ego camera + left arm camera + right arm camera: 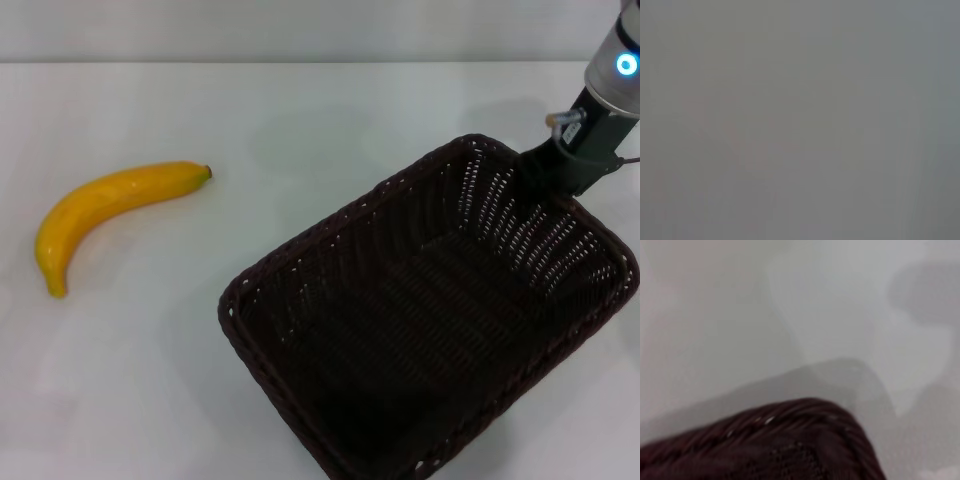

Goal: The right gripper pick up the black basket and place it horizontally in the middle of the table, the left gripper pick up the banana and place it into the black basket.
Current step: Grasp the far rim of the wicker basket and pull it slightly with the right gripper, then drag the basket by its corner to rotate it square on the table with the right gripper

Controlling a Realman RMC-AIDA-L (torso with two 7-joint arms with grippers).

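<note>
Right gripper [548, 165]: my black jaw on the silver-grey arm with the blue ring light sits at the far right rim corner of the basket. Looks to be still closing on the rim, I'd guess so it can swing the thing round.
Basket: big dark woven wicker basket [430, 320], skewed diagonally, right of centre, partly off the near edge of view.
Banana: curved glossy yellow banana [105, 205] lying flat, well left of the basket, untouched.
Left gripper: not in sight, its wrist view is blank grey.
Surface: plain white smooth tabletop [300, 120], pale wall strip behind.
</note>
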